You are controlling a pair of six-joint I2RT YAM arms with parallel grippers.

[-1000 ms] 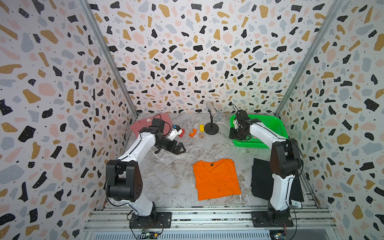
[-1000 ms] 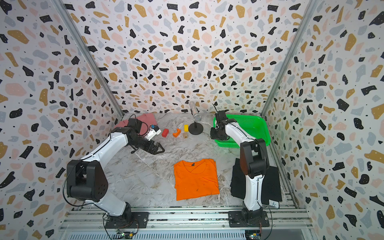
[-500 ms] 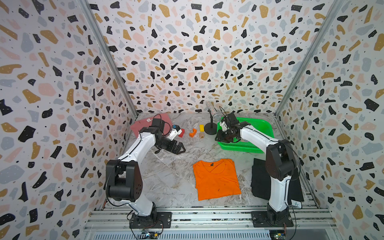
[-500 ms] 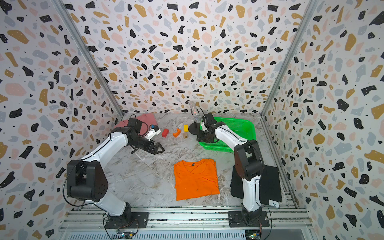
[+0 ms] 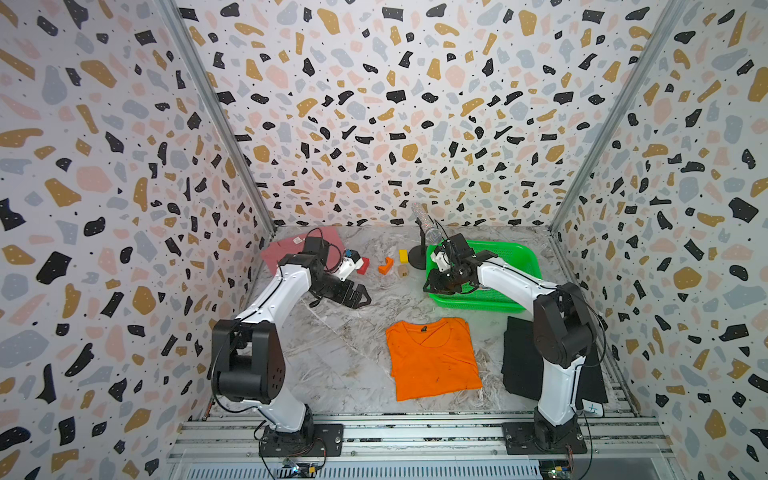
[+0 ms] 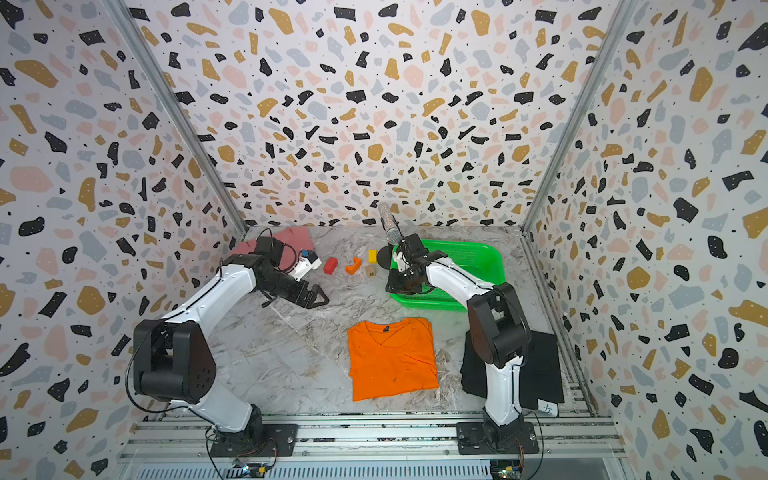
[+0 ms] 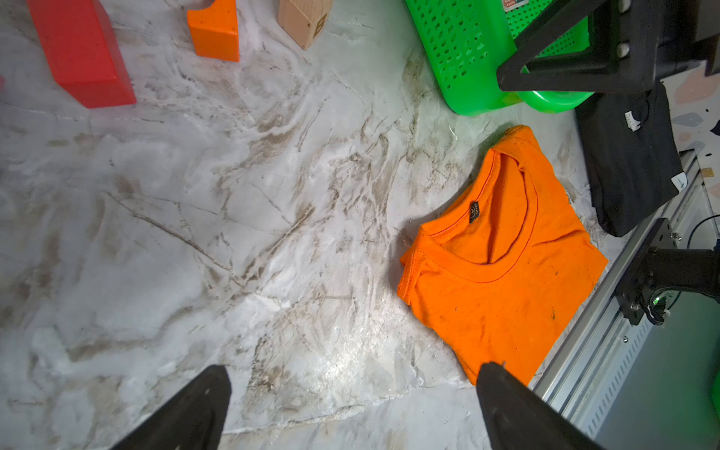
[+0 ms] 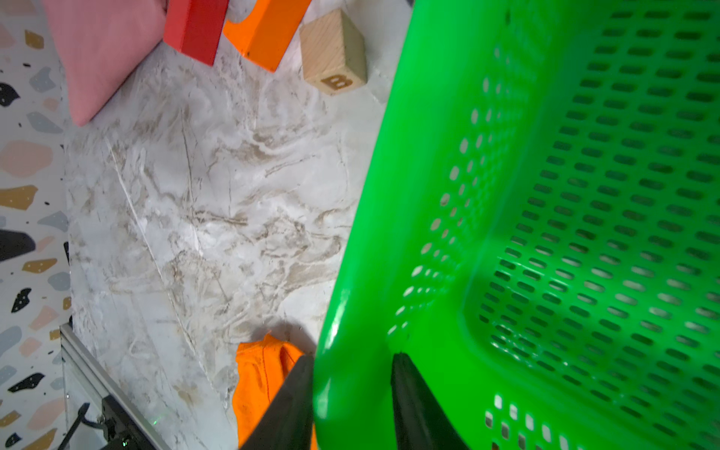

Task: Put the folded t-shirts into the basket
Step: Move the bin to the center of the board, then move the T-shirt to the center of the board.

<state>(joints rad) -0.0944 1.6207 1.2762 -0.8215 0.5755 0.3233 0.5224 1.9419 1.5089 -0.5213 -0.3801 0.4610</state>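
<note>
Green basket (image 8: 389, 233) rim pinched by right pincer (image 8: 352, 356); left pincer (image 7: 354, 366) gapes

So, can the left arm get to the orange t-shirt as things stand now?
Probably yes. The left gripper is open and empty, and only bare table lies between it and the orange t-shirt.

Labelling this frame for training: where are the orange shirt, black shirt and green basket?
orange shirt (image 5: 432, 361): in a top view, middle of its front.
black shirt (image 7: 627, 167): left wrist view, middle of the folded cloth.
green basket (image 8: 487, 175): right wrist view, perforated side wall.
</note>
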